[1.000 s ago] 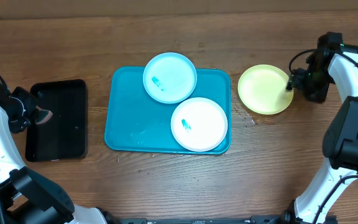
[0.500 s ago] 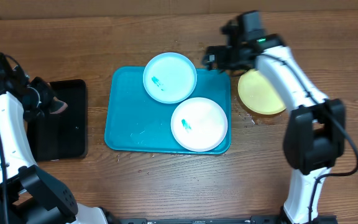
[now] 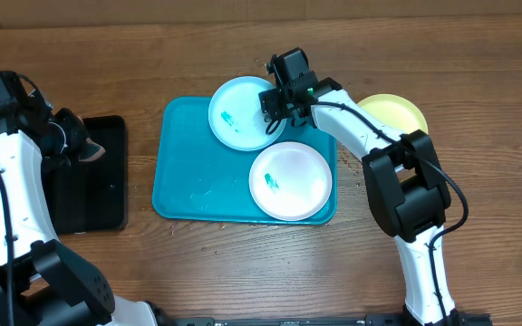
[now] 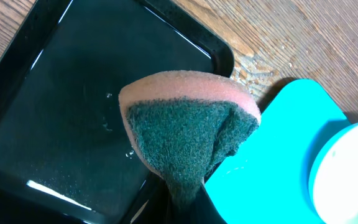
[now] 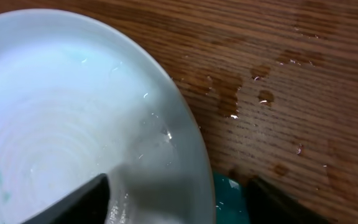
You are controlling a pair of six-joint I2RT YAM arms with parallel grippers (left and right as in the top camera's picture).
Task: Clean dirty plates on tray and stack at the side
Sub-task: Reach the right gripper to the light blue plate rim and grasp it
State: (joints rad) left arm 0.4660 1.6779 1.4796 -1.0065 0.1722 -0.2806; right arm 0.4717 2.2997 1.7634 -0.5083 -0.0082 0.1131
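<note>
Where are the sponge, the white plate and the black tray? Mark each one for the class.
sponge [image 4: 185, 130], left wrist view, on its green scouring face.
white plate [image 3: 299, 174], overhead view, on its bare centre.
black tray [image 4: 61, 118], left wrist view, on its bare floor.

The left arm [image 3: 12, 192] and right arm [image 3: 352, 125] are white-shelled with black joints and cables

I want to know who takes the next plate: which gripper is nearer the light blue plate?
Right. The right gripper is at the rim of the light blue plate, with its fingers on either side of the rim. The left gripper is far off over the black tray, holding a sponge.
</note>
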